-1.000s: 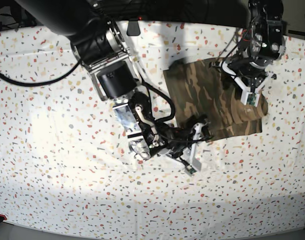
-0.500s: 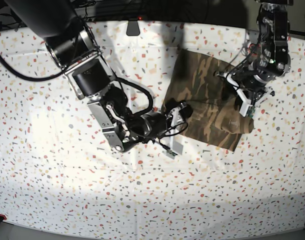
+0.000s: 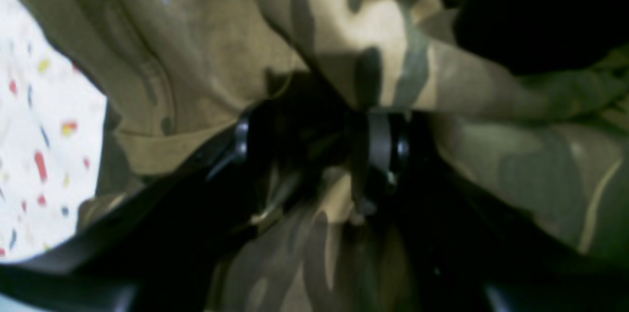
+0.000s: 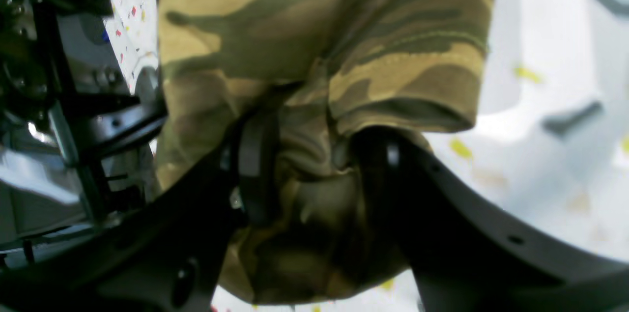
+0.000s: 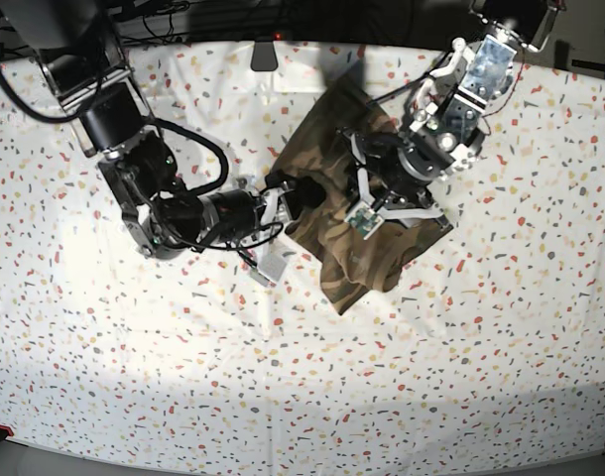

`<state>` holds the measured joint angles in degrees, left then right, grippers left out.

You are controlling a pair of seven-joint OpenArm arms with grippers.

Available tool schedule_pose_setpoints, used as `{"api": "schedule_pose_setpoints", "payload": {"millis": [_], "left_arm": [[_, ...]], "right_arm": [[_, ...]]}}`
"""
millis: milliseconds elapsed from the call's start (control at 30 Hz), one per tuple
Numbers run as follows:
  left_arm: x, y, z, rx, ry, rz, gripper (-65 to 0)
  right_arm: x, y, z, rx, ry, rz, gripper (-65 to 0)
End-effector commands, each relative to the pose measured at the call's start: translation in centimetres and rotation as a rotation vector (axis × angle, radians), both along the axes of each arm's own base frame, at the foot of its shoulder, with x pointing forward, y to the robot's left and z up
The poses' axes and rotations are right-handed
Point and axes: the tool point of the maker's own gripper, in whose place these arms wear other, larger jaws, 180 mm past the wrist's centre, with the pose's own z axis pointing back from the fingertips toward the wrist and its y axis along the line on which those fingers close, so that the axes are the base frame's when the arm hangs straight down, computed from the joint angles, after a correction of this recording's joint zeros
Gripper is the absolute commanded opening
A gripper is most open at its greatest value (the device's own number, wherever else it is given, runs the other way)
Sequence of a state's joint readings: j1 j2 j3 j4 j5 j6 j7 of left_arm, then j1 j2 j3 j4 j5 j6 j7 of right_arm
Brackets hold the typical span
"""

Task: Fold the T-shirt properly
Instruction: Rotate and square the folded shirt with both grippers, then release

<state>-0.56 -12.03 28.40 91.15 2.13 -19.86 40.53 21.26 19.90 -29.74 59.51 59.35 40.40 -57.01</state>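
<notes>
camouflage cotton fills both claws. the right gripper (image 4: 307, 155) is pinched on a thick bunch of the t-shirt (image 5: 367, 213), its two black pads partly apart because the wad between them is several layers deep; a hemmed edge hangs out just beside the right-hand pad. the left gripper (image 3: 319, 147) is likewise clamped on cloth, with a ridge of fabric running up from between its jaws, though the view is dark and i cannot say how many layers it has.

in the base view i see the shirt as a folded, rumpled bundle, pulled up at the two held points and draped down onto the speckled table cloth (image 5: 134, 377). the right gripper holds the shirt's near-left edge and the left gripper (image 5: 382, 193) sits over its middle-right, so the two are close together across the shirt.

my judgement: i am carrying the whole folded shirt across the table and turning it. to do it well i would keep both grips firm, move the two claws at the same height and pace so the edge stays straight, and keep the cloth between them lightly taut. i would lay the shirt down flat before letting go. the risk is that the bunched wads drop as lumps, leaving a crooked fold.
</notes>
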Motion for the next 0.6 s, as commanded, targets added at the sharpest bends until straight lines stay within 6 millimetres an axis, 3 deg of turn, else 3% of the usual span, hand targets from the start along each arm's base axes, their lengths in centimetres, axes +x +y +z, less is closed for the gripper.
{"api": "schedule_pose_setpoints", "payload": {"millis": [0, 200, 433, 567], "left_arm": [[0.3, -0.9, 0.7, -0.016, -0.019, -0.028, -39.7], [1.2, -0.8, 1.3, -0.006, -0.058, -0.033, -39.7], [2.3, -1.0, 2.2, -0.018, -0.080, -0.036, -39.7], [2.8, -1.0, 2.7, -0.019, -0.093, -0.036, -39.7]], "right_arm": [[-1.5, -2.9, -1.6, -0.128, 0.035, 0.050, -37.5], [-4.7, -5.5, -1.5, -0.126, 0.063, 0.055, -37.5], [-9.5, -4.0, -1.1, -0.085, 0.077, 0.130, -37.5], [-10.9, -3.7, -0.8, -0.060, 0.079, 0.123, -37.5]]}}
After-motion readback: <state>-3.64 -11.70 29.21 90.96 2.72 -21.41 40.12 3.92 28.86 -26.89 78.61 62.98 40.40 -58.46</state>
